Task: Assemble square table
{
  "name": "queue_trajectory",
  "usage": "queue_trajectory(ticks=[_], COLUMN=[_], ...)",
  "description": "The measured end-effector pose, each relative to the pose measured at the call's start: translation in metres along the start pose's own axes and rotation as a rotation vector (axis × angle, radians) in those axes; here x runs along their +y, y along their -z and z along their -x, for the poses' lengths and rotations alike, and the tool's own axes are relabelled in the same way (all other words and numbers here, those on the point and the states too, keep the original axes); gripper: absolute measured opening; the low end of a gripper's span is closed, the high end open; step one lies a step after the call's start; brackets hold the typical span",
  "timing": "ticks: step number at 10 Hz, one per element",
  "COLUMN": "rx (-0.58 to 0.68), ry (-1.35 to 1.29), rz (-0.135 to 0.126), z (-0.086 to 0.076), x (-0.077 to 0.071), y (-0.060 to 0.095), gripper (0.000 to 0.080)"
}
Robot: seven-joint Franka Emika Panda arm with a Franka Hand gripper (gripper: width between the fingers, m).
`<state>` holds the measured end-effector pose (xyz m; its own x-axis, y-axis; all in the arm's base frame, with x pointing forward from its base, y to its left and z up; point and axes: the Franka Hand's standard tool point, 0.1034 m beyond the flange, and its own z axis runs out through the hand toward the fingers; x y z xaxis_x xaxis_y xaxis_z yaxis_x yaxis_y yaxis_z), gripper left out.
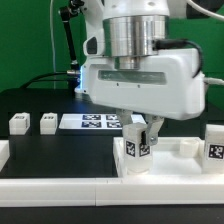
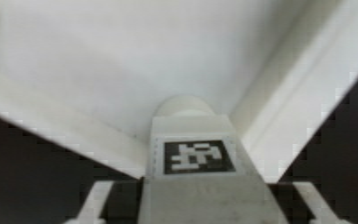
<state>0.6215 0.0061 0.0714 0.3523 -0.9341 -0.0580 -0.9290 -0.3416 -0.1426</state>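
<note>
**Item 1, tool** (image 1: 138, 137): pinching a table leg (image 1: 138, 141) by its sides, upright, tag facing outward. The wrist view shows the table leg (image 2: 199, 150) between the fingers (image 2: 101, 200).

**Item 2, square table top** (image 1: 50, 188): lies rim-up at the near edge of the desk (image 1: 40, 100). The held leg hangs over an inner corner (image 2: 309, 80), judged to be its mounting point; whether it touches cannot be told.

**Items 3–5, leg A** (image 1: 18, 123), **leg B** (image 1: 47, 122), **leg C** (image 1: 214, 145): two standing loose and apart, probably awaiting their turn; the third already stands in the top's right corner.

**Item 6, marker board** (image 1: 95, 122): flat, behind the top.
</note>
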Motion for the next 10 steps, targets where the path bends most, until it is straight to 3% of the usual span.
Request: queue_trajectory(ticks=[1,3,4,5,6,7,8,10], rx=[-0.023,-0.030,-0.030,-0.025,-0.021,-0.016,-0.013,-0.011], ry=[-0.133,-0.188,-0.187,-0.105,0.095,0.264,0.335,0.423], rz=[-0.018,-0.023,-0.023,-0.021,-0.022,-0.023,-0.026,-0.023], z=[0.0002,0.0013,0.0013,0.0010,0.0015,0.0018,0.0012,0.0005], x=[-0.0001,-0.0004,-0.0004,-0.0004,-0.0013,-0.0022,-0.0029,-0.0017], y=[-0.0002,-0.0005,-0.0005,-0.0004,0.0004,0.0024,0.0036,0.0022], gripper=[0.0293,0.0293,0.0380,0.0380,0.0571,0.0571,0.0637,0.0647])
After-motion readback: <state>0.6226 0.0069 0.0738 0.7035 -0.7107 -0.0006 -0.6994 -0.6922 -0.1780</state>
